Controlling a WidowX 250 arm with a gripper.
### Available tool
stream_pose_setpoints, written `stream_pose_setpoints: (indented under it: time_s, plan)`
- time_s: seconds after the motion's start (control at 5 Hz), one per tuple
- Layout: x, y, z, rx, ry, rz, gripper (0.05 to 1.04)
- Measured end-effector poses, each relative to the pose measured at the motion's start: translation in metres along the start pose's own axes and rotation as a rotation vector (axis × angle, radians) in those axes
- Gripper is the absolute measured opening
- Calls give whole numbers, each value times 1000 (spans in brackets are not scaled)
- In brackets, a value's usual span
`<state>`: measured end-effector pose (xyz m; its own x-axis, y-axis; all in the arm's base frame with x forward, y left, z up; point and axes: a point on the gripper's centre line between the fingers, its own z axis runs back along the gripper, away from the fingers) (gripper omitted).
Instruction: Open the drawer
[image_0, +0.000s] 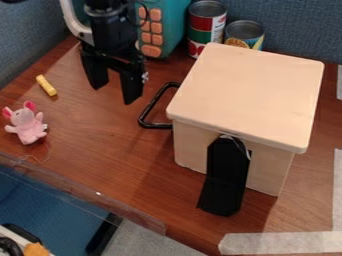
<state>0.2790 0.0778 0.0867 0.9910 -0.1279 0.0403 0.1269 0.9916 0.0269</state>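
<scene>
While the black gripper (115, 95) is hanging over the upper left of the table (100, 160), its two fingers are standing open, spread well apart and pointing down. The wooden drawer box (250, 90) is sitting at the right, and its black handle (157, 125) is sticking out on the side toward the gripper, near the fingers but apart from them. A black flap (225, 182) is slanting down the near side of the box, its lower end spreading over the table. Two cans (206, 25) (244, 34) are standing behind the box, next to a teal toy with orange buttons (168, 25). A pink stuffed animal (28, 125) is lying at the far left, below a small yellow piece (46, 85), and pale tape (280, 243) is running along the near right edge.
</scene>
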Motion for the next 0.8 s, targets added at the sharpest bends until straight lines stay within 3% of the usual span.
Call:
stream_pose_setpoints:
  time_s: [0.2,0.4,0.6,0.8]
  plan:
    - [3,0,-12,-16,-78,7,999]
    - [11,-1,-25,-19,-125,-1,999]
    - [19,-3,-31,-64,-188,-23,999]
    - [24,-1,-33,-185,-265,-18,998]
